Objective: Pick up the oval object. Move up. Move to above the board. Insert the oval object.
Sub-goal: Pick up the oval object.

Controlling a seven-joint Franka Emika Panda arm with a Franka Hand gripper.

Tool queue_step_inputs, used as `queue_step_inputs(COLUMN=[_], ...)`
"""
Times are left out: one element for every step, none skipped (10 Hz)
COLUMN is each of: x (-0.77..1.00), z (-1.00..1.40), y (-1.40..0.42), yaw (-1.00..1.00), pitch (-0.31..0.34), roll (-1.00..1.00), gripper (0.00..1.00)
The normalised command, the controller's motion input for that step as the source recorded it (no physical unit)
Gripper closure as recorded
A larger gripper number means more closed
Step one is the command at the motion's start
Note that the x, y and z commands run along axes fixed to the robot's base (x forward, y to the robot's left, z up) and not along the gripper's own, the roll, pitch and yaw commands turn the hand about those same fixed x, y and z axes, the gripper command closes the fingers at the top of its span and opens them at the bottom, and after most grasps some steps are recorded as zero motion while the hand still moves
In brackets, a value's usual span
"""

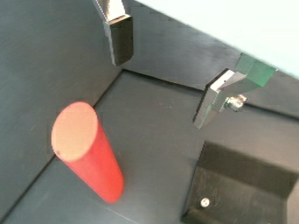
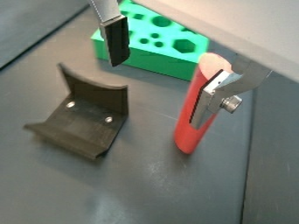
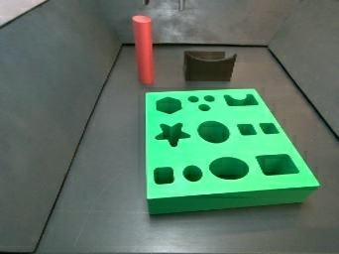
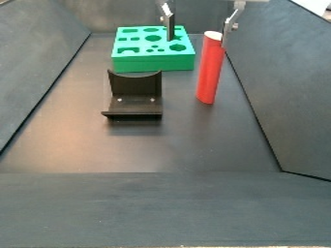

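The oval object [image 4: 208, 66] is a smooth red peg standing upright on the dark floor, between the fixture and the right wall. The green board [image 3: 232, 201] with its shaped cut-outs lies flat; in a side view the board [image 4: 153, 61] is behind the fixture. My gripper [image 4: 199, 21] hangs open higher up and to one side of the peg, with nothing between its fingers. In a wrist view the peg [image 2: 194, 118] stands partly behind one finger [image 2: 208, 96], outside the gap of the gripper [image 2: 160, 68]. In a wrist view the peg [image 1: 87, 153] sits well off from the gripper [image 1: 166, 66].
The fixture [image 4: 134, 94], a dark L-shaped bracket, stands on the floor in front of the board and left of the peg; the fixture [image 2: 82, 114] also shows in a wrist view. Sloped dark walls [image 4: 45, 87] rise on both sides.
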Motion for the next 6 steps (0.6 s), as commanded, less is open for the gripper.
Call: queue_step_inputs(x=[0.0, 0.0, 0.0, 0.0, 0.0, 0.0], z=[-0.15, -0.18, -0.22, -0.25, -0.29, -0.27], y=[0.0, 0.0, 0.0, 0.0, 0.0, -0.02], yaw=[-1.0, -1.0, -1.0, -0.99, -0.98, -0.95], pitch=[-0.006, -0.013, -0.024, -0.023, -0.02, -0.017], roll=[0.0, 0.0, -0.01, -0.03, -0.05, -0.03], gripper=[0.0, 0.0, 0.0, 0.0, 0.0, 0.0])
